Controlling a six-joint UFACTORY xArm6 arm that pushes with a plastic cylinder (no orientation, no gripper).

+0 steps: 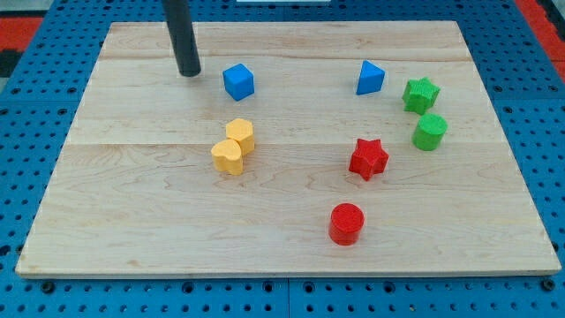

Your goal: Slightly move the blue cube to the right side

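No block blocks rightward path to blue cube

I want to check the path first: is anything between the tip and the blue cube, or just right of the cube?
Nothing visible. My tip stands left of the blue cube with bare board between. The nearest block to its right, the blue wedge, is well apart.

Robot body, visible portion: one straight cylindrical rod, dark grey to near black, matte finish with a faint lengthwise sheen. Width is uniform along the length seen. The upper part is cut off by the frame edge at 12 o'clock. My tip [188, 73] ends blunt and flat. No cables, screws, markings or labels can be made out on it.
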